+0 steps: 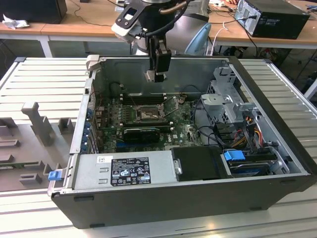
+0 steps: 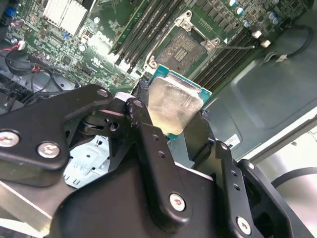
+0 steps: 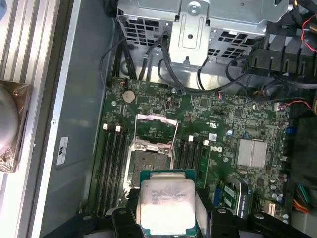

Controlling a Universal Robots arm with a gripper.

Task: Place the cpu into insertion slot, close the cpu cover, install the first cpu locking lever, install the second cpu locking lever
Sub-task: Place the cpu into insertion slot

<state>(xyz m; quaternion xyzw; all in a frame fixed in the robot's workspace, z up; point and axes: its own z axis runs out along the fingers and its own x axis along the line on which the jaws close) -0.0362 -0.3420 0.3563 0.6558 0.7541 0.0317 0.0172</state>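
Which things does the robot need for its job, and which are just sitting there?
For the job:
gripper, holding the cpu above the board
slot, with no chip in it
cover, standing open

Just sitting there:
memory slots
heatsink
power supply
drive cage

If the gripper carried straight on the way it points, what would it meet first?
Probably the square black insertion slot, uncovered on the green circuit board, below the silver-grey square cpu held by the gripper; depth is unclear.
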